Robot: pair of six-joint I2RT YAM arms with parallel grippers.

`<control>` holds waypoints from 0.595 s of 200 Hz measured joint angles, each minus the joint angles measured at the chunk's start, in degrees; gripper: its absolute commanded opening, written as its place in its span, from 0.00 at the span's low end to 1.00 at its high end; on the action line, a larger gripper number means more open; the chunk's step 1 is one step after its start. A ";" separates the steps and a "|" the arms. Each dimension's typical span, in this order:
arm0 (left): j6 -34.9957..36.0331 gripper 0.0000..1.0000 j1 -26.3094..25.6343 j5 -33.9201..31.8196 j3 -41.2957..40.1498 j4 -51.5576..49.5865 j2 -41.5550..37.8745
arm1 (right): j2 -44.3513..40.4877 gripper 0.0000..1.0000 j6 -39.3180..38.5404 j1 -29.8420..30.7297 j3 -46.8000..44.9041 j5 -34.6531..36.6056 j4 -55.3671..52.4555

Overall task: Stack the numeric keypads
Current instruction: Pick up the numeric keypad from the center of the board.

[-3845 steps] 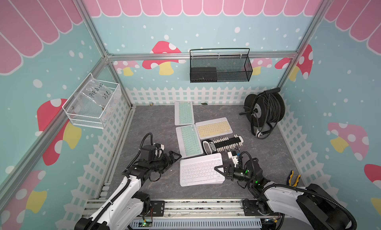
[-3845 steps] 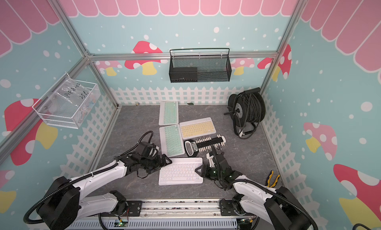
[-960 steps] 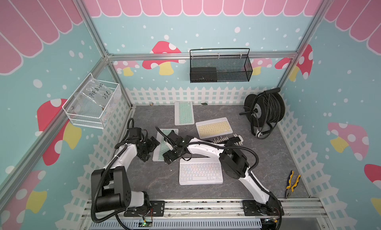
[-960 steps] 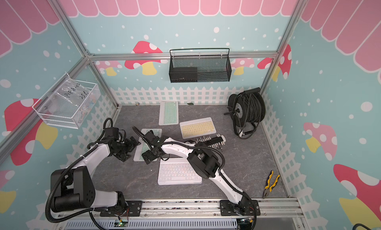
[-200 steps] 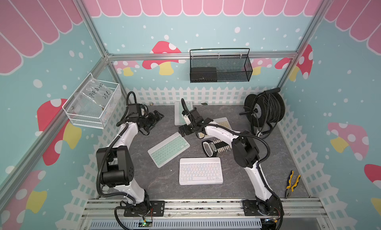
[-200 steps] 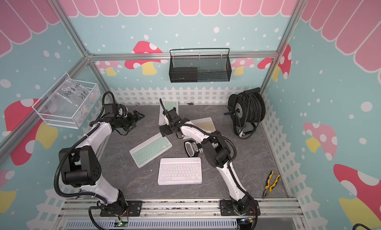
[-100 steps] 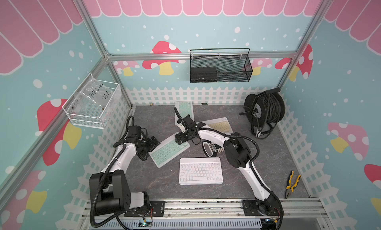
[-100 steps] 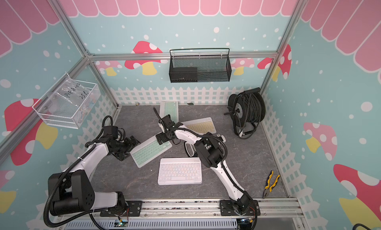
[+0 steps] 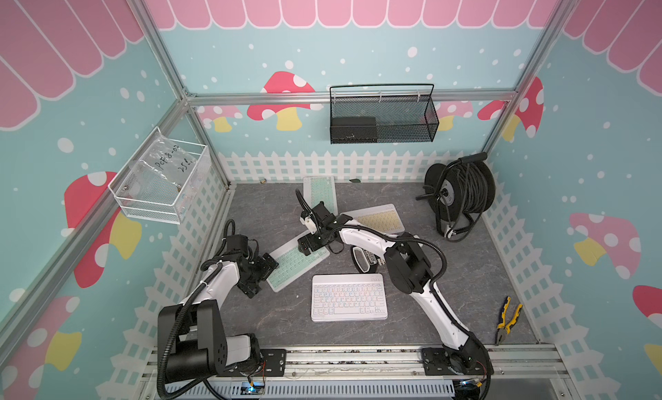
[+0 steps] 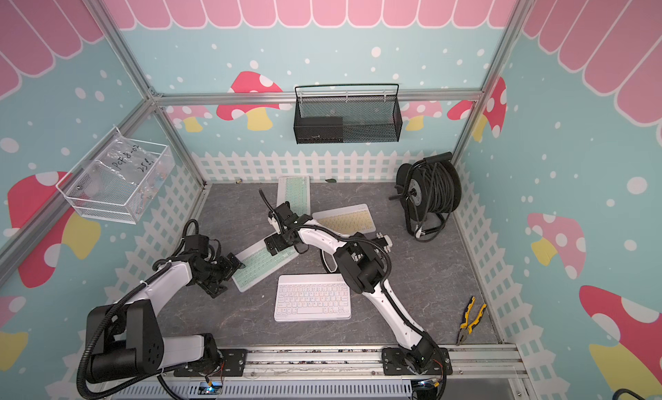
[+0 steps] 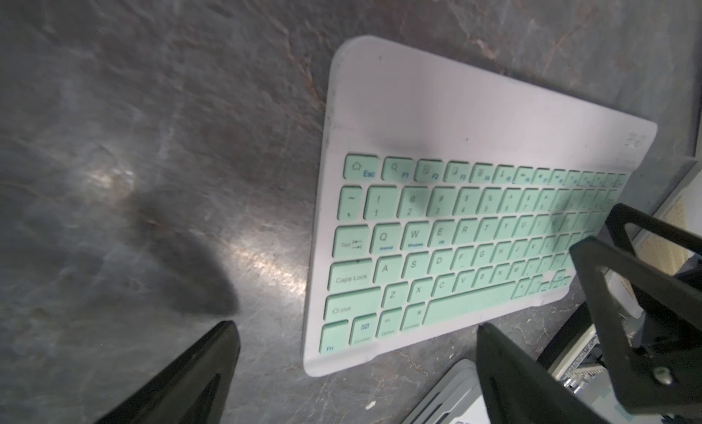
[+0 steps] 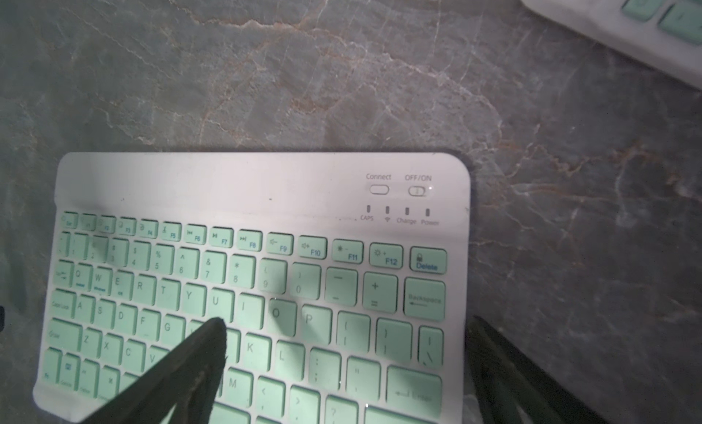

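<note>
- Near the front right corner of the table (image 9: pixel 476 272): yellow-handled pliers (image 9: pixel 508 319).
- By the middle of the front edge: white-keyed keypad (image 9: pixel 349 297), flat.
- Just beyond, left of centre: left gripper (image 9: pixel 262 277), fingers spread wide, grasping nothing, at the left short end of the mint keypad (image 9: pixel 292 265).
- Mid-table: that mint keypad, flat, slantwise, keys up, just apart from the white-keyed one.
- Over its far right end: right gripper (image 9: pixel 312 241), fingers released wide, one above the keys, one off the short edge.
- Farther, right of centre: yellow keypad (image 9: pixel 379 221).
- At the back edge: second mint keypad (image 9: pixel 320 192), lengthwise toward it.
- Far right corner: cable reel (image 9: pixel 460 194).
</note>
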 measured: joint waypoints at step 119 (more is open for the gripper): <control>-2.32 0.99 -4.11 -0.70 1.64 5.07 6.03 | -0.68 1.00 -2.86 1.09 -1.62 0.00 -0.11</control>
